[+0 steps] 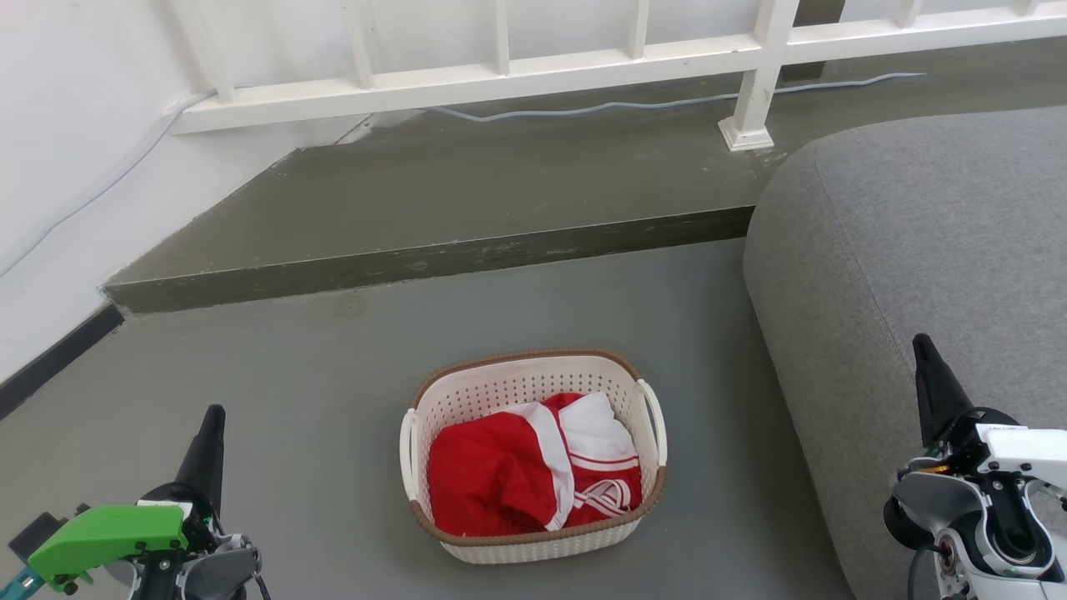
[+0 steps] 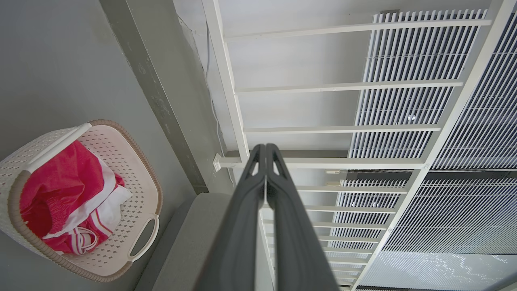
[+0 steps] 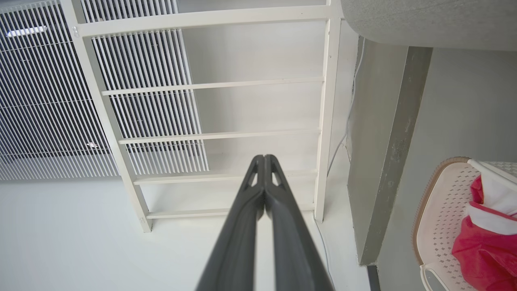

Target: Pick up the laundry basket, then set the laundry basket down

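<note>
**Both tools closed and empty; basket on floor**

Left tool [image 1: 214, 414], lower left in the head view: fingers pressed together, gripping nothing, well apart from the basket. Right tool [image 1: 920, 342], lower right: fingers likewise together, empty, seen against the grey sofa [image 1: 934, 233]. Basket [image 1: 525, 383] sits on the grey floor [image 1: 317, 375] between the two tools, near the sofa, with a red and white garment [image 1: 500, 475] inside. Step and white railing [image 1: 500, 75] lie beyond.

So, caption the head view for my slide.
Laundry basket holding red clothes, on the floor between left gripper and right gripper.
</note>
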You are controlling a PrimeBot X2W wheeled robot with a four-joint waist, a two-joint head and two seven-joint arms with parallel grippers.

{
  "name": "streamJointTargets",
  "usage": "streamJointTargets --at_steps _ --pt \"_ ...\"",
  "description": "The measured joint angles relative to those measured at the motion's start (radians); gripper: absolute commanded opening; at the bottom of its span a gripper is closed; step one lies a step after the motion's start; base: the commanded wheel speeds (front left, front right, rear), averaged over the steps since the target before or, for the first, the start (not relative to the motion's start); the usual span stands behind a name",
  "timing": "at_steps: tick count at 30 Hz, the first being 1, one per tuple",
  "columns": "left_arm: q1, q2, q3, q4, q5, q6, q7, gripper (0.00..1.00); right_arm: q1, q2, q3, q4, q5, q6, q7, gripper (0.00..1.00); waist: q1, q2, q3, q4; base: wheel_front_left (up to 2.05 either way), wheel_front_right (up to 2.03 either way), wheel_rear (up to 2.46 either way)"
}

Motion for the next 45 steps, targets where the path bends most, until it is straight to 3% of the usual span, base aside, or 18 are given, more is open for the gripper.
streamJointTargets --at_steps 45 --pt "0.0 -0.002 0.002 0.0 0.004 0.0 0.007 0.0 0.0 0.001 -0.002 0.0 -0.001 0.0 0.003 0.0 0.0 0.0 0.0 0.0 0.0 0.0 0.0"
